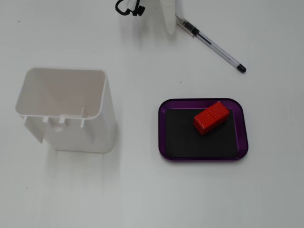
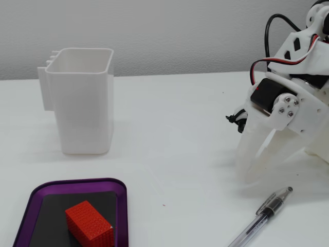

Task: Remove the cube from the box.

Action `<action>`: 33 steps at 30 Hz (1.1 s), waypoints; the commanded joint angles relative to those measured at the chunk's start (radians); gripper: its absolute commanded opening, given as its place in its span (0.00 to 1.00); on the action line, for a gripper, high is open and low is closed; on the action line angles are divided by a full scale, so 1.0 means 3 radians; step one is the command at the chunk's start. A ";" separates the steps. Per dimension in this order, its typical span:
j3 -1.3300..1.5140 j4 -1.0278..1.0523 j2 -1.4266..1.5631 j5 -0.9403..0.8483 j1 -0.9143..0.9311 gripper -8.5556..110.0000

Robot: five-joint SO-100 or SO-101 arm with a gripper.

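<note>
The red cube lies at an angle in the far right corner of the purple box, partly resting against its rim, dotted face up. In the other fixed view the cube sits in the box at the bottom left. My gripper is at the right, pointing down with its white fingertips close together near the table, holding nothing. It is far from the box. In a fixed view only its tip shows at the top edge.
A tall white plastic bin stands open-topped to the left of the box; it also shows in the other fixed view. A clear ballpoint pen lies beside the gripper. A black cable loops just above the gripper.
</note>
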 commanded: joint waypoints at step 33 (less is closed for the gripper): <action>-0.6151 0.0614 -0.6688 -0.0931 -0.0230 0.26</action>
